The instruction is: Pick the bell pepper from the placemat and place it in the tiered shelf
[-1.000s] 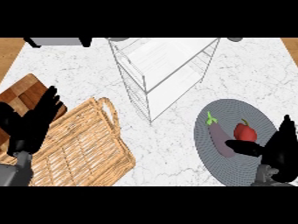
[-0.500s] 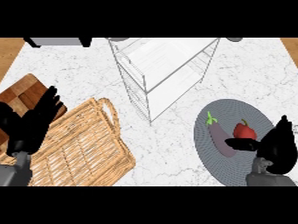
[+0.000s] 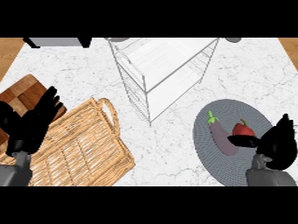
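Where the bell pepper (image 3: 243,129) rests, eggplant (image 3: 221,136) lies beside.

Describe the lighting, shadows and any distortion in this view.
Head view: light is flat and even, no glare on the counter, no strong shadows; the pale wire shelf blends into the marble; the placemat looks taller than wide; the right robot hand covers part of the pepper.

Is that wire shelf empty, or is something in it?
Empty: the shelf shows only bare tiers; the pepper lies on the placemat.
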Available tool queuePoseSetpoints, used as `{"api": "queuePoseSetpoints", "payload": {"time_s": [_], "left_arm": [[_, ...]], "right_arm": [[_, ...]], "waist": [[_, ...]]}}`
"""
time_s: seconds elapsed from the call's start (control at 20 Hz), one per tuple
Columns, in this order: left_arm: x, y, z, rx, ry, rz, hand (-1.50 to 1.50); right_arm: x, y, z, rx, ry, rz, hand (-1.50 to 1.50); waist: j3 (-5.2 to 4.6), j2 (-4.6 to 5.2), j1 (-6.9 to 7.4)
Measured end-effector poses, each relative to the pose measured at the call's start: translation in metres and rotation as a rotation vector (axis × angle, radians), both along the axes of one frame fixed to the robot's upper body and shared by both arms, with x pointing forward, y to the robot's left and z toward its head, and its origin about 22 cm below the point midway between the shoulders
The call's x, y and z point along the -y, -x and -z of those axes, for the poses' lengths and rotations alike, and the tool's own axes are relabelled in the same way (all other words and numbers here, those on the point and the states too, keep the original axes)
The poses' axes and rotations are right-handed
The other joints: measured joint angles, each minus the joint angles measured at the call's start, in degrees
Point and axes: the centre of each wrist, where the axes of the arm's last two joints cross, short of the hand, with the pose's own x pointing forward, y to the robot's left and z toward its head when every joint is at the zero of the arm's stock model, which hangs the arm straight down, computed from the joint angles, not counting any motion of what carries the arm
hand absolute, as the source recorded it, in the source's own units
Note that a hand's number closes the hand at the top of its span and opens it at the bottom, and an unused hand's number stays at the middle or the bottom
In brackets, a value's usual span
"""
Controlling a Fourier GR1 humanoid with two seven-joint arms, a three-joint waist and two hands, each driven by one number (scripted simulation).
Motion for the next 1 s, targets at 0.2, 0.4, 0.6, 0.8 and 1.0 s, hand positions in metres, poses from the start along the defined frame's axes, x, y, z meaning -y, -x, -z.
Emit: {"api": "queuePoseSetpoints", "payload": {"time_s": [0.2, 0.4, 0.6, 0.8, 1.0], "left_arm": [[0.001, 0.001, 0.0, 0.008, -0.001, 0.002, 0.0], [0.002, 0.001, -0.001, 0.014, 0.002, 0.002, 0.0], [0.003, 0.002, -0.001, 0.019, -0.001, 0.007, 0.0], [0.003, 0.002, -0.001, 0.02, -0.004, 0.006, 0.0], [0.002, 0.003, -0.001, 0.01, -0.006, 0.003, 0.0]], "right_arm": [[0.004, -0.004, 0.007, 0.011, 0.004, 0.008, -1.5], [0.008, -0.009, 0.016, -0.02, -0.027, -0.023, 1.5], [0.004, -0.015, 0.022, -0.077, -0.023, -0.119, 1.5], [-0.002, -0.024, 0.026, -0.047, -0.014, -0.155, 1.5], [-0.015, -0.024, 0.025, -0.003, 0.015, -0.25, 1.5]], "waist": [[-0.16, -0.07, 0.08], [-0.4, -0.08, 0.18], [-0.57, -0.13, 0.37], [-0.55, -0.21, 0.26], [-0.44, -0.18, 0.03]]}}
